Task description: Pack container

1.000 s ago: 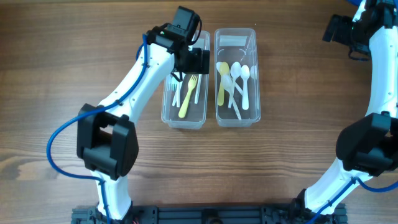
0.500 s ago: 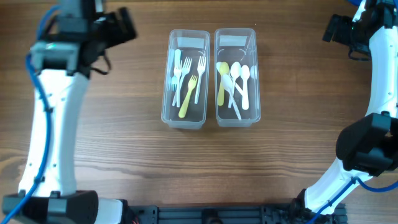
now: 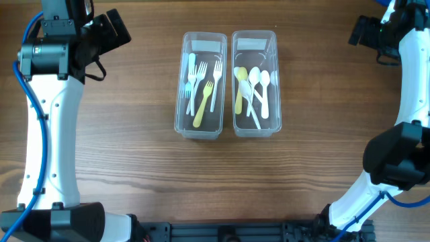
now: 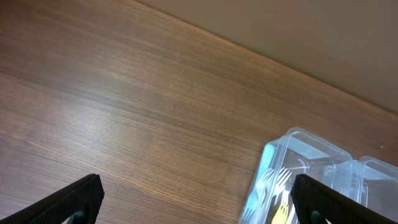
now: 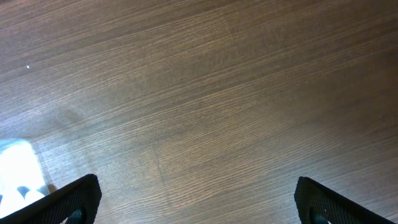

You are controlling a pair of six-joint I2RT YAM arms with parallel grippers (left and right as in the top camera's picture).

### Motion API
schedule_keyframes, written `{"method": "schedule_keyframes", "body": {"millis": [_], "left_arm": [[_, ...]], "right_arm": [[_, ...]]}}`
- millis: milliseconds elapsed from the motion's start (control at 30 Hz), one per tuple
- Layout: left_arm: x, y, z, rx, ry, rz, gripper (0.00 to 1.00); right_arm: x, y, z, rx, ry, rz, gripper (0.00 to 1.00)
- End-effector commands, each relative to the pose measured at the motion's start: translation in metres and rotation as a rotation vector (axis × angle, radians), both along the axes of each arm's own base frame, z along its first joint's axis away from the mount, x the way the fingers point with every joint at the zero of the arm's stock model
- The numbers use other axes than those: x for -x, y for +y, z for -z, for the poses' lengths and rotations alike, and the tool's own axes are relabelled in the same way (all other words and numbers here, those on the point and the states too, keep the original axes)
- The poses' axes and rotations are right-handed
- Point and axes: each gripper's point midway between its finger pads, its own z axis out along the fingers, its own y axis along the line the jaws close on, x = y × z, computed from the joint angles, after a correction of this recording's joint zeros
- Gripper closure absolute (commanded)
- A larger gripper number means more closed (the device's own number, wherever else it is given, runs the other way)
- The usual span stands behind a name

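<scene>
Clear containers (image 3: 199,132) sit well apart from the left gripper (image 3: 118,29), jaws seemingly spread.

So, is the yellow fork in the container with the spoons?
No, the yellow fork lies in the left container among other forks.

Left pincer (image 3: 113,30) swung away from above fork container (image 3: 199,132), now over far-left counter (image 3: 134,154); forks (image 3: 201,87) uncovered.
</scene>
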Motion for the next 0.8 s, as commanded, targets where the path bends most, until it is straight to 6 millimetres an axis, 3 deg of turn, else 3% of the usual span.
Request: {"method": "schedule_keyframes", "body": {"millis": [0, 367, 433, 533, 767], "left_arm": [[-0.001, 0.004, 0.002, -0.006, 0.004, -0.014, 0.0], [-0.001, 0.004, 0.002, -0.006, 0.005, -0.014, 0.0], [-0.001, 0.004, 0.002, -0.006, 0.005, -0.014, 0.0], [-0.001, 0.004, 0.002, -0.006, 0.005, -0.014, 0.0], [-0.001, 0.004, 0.002, -0.006, 0.005, -0.014, 0.0]], "right_arm": [[-0.002, -0.001, -0.009, 0.02, -0.019, -0.004, 0.0], [-0.002, 0.0, -0.008, 0.019, -0.018, -0.004, 0.0], [-0.001, 0.001, -0.018, 0.025, -0.038, -0.006, 0.0], [0.006, 0.012, -0.052, 0.041, -0.111, -0.024, 0.0], [0.058, 0.066, -0.183, 0.092, -0.417, -0.12, 0.0]]}}
